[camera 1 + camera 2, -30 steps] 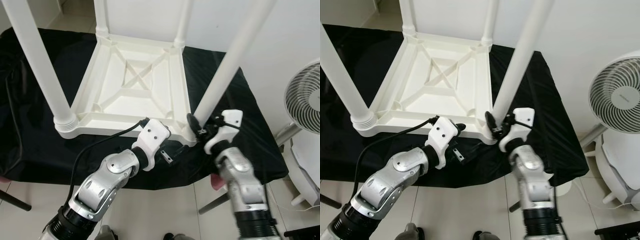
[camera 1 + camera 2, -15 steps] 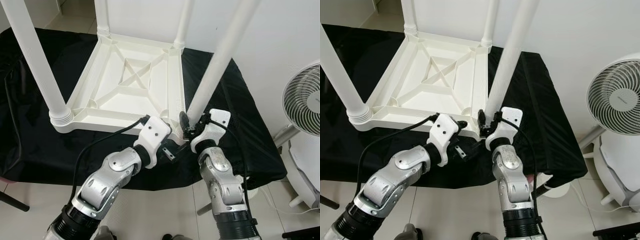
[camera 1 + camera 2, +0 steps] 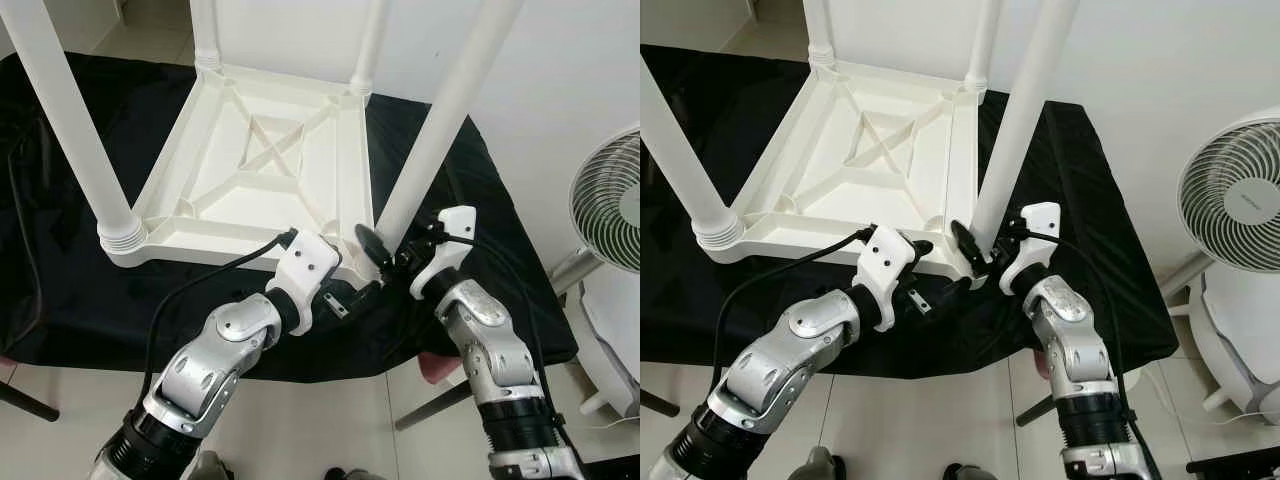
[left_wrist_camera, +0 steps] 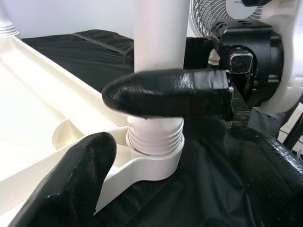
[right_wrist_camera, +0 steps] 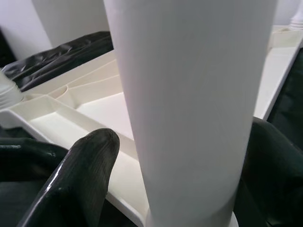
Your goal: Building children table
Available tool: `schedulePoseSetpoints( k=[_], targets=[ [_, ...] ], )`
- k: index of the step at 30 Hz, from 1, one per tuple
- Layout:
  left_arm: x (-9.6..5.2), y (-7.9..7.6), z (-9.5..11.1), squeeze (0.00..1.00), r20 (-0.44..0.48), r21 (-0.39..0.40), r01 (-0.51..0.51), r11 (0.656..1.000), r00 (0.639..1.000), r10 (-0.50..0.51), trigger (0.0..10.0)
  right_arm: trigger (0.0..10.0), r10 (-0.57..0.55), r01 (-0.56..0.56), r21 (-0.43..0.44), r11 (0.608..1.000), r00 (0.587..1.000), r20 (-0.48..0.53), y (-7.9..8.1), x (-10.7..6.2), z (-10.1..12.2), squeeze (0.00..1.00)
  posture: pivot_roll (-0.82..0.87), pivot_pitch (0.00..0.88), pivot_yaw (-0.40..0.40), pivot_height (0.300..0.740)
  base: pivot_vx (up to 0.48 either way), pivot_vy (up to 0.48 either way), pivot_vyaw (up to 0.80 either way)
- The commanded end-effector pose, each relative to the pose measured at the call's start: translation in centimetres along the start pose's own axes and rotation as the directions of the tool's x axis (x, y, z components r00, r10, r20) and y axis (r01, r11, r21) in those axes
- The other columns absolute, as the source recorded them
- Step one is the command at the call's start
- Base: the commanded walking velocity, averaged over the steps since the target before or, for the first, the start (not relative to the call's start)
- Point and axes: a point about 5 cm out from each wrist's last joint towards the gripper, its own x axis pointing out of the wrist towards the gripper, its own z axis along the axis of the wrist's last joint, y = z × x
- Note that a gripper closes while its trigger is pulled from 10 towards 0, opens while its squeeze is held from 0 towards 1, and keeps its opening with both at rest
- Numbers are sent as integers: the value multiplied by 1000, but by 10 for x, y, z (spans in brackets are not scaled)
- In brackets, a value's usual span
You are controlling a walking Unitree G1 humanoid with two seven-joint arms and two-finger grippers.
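Left eye view: children's table (image 3: 270, 170) lies upside down on a black-draped bench (image 3: 470, 270), all four legs standing in their corner sockets. Right end effector (image 3: 385, 255) is open around the near-right leg (image 3: 440, 120) just above its base. Left end effector (image 3: 345, 290) sits low against the tabletop's near edge beside that socket; fingers look parted, gripping nothing, though the wrist housing hides part of them. A fan (image 3: 610, 195) stands off to the right.

Right eye view: same scene, but the black finger (image 3: 968, 245) at the leg's inner side reads more cleanly here.

Left wrist view: the detail the head cameras miss. Threaded collar (image 4: 155, 137) of the leg shows above the socket rim, with ridges exposed, so the leg is probably not screwed fully home. Right arm's finger crosses the leg just above it.

Right wrist view: leg up close between two black fingers, table's ribbed underside behind. No thread visible.

Step in hand: seating the last leg. Next move calls for twisting the leg while the left arm braces the tabletop against turning.
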Motion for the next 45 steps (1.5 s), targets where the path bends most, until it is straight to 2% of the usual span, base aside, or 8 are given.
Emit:
schedulePoseSetpoints(
  k=[1, 7, 8, 10, 23, 25, 26, 45],
  targets=[
    [1, -5, -2, 0, -7, -1, 37, 999, 999, -37, 10000, 10000, 43, -43, -4, 999, 999, -23, -2, -1, -6, 0, 53, 96, -101, 740, 0, 0, 0],
    [0, -5, 1, 0, 1, -5, 27, 1000, 1000, -27, 10000, 10000, 131, -132, -11, 991, 988, -87, -7, 6, -19, 0, 74, 97, -107, 740, 0, 0, 0],
    [0, -5, 0, 0, -2, -5, 27, 1000, 1000, -27, 10000, 4196, 128, -130, -10, 991, 987, -96, -9, 8, -22, 0, 74, 97, -107, 740, 0, 0, 0],
    [-1, -6, -2, 0, -9, -5, 30, 1000, 1000, -30, 10000, 0, 131, -131, 5, 991, 986, -105, -10, 9, -25, 0, 74, 97, -107, 740, 0, 0, 0],
    [-14, -5, -10, 0, -52, 8, 53, 999, 997, -52, 10000, 0, 82, -76, 65, 995, 991, -104, -16, 3, -38, 0, 86, 108, -109, 740, 0, 0, 0],
    [-14, -4, -10, 0, -51, 4, 50, 999, 997, -50, 10000, 2980, 31, -25, 61, 998, 994, -102, -18, 3, -38, 0, 86, 110, -111, 740, 0, 0, 0],
    [-14, -5, -9, 0, -49, 1, 49, 999, 998, -49, 10000, 10000, -30, 35, 58, 998, 995, -97, -18, 3, -38, 0, 82, 114, -110, 740, 0, 0, 0],
    [-8, -11, -8, 0, -34, -35, 50, 998, 998, -52, 10000, 10000, -602, 610, 62, 790, 790, -117, 20, 5, -33, 0, 55, 103, -104, 740, 0, 0, 0]
  ],
)
